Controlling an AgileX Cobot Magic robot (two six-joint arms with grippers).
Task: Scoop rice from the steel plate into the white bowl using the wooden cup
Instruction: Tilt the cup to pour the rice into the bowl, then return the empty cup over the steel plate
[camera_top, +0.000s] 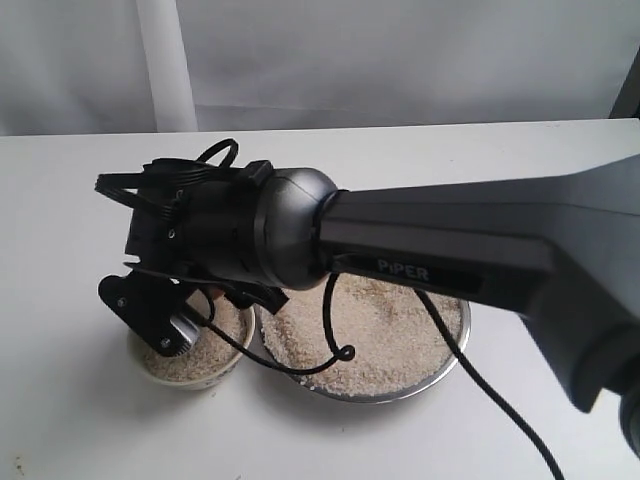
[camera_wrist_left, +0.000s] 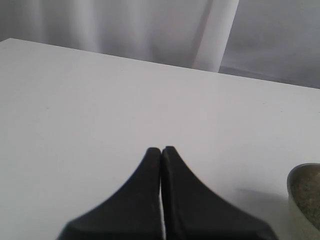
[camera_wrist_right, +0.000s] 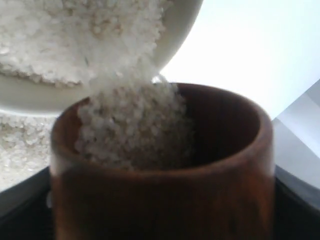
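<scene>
In the exterior view, your right arm (camera_top: 450, 250) reached in from the right and crossed the middle, so that its wrist end hung over the white bowl (camera_top: 200, 385) on the left. The bowl stood on the white table (camera_top: 80, 420), just beside the steel plate (camera_top: 400, 395), their rims close enough to look as if they touched. Rice (camera_top: 380, 330) covered the plate's floor, and the bowl was filled nearly to its rim with more grains. A black cable (camera_top: 330, 350) looped down from the arm over the plate. The wrist hid the wooden cup from this side.

In the left wrist view, your left gripper (camera_wrist_left: 161, 150) had its jaws pressed together with nothing between them, above bare table. At the frame's edge sat a pale rim (camera_wrist_left: 295, 200) with grains inside; it was probably the bowl, though too little showed to be sure.

In the right wrist view, your right gripper (camera_wrist_right: 162, 215) clasped the wooden cup (camera_wrist_right: 165, 195), with a dark jaw on either side of it. The cup was tipped toward the bowl, whose cream wall lay just beyond the cup's lip. Rice ran from the cup's mouth over the lip onto the heap in the bowl. The cup's dark inside showed bare on the side away from the stream.
</scene>
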